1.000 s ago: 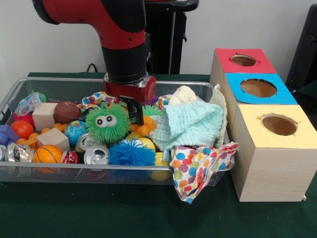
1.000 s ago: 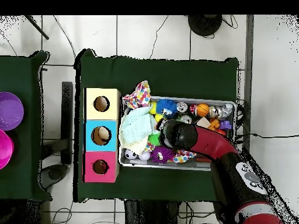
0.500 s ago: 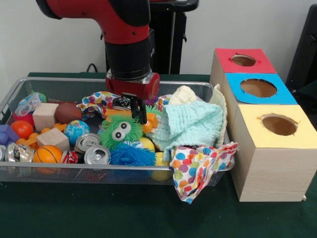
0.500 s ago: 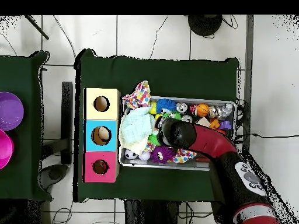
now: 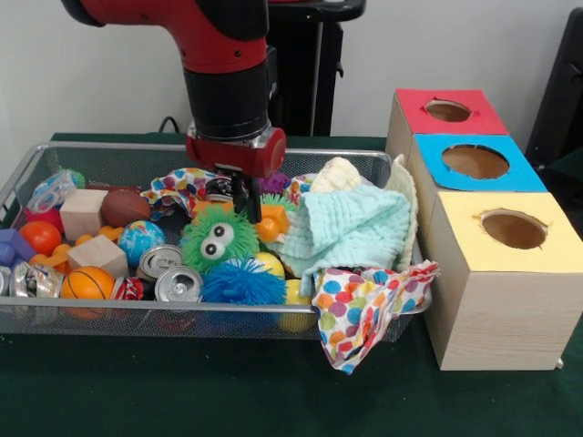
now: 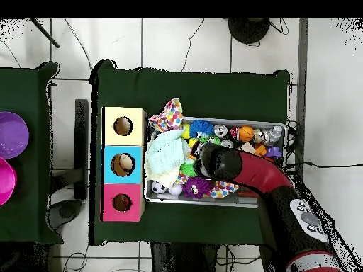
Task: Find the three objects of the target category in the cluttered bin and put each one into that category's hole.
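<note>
My gripper (image 5: 242,208) hangs from the red and black arm over the middle of the wire bin (image 5: 91,147). It sits just above a green fuzzy toy with eyes (image 5: 217,238) and beside an orange toy (image 5: 270,224). A blue spiky ball (image 5: 241,280) lies in front of them. A mint cloth (image 5: 351,228) fills the bin's right part. To the right stand three boxes with holes: red (image 5: 446,113), blue (image 5: 475,164) and yellow (image 5: 512,232). In the overhead view the arm's wrist (image 6: 215,161) hides the gripper above the bin (image 6: 220,204).
A polka-dot cloth (image 5: 364,308) hangs over the bin's front right corner. Wooden blocks (image 5: 82,212), cans (image 5: 177,284), a brown football (image 5: 123,206) and small balls crowd the bin's left half. Purple and pink bowls (image 6: 10,134) sit on a separate table.
The gripper has risen a little and shifted slightly left. The green fuzzy toy has slid right and toward the bin's front, then settled under the gripper.
</note>
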Motion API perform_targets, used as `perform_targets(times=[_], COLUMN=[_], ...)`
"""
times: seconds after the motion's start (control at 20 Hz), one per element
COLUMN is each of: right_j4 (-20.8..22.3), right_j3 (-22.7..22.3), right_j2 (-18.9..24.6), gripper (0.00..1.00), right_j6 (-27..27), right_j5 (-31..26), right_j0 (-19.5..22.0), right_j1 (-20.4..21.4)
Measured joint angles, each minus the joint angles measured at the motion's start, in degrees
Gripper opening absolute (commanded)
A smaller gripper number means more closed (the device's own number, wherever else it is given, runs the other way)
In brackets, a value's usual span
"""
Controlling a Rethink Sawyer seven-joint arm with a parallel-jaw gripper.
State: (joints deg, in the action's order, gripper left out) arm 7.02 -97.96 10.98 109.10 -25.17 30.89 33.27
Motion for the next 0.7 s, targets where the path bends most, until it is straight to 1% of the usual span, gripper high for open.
perform_targets(times=[0.4,0.7], right_j4=[0.1,1.8], right_j3=[0.0,0.0], right_j2=[-0.7,-0.8], gripper=[0.0,0.0], right_j6=[0.0,0.0], right_j5=[-2.3,-2.4], right_j0=[2.5,4.2], right_j1=[0.6,1.2])
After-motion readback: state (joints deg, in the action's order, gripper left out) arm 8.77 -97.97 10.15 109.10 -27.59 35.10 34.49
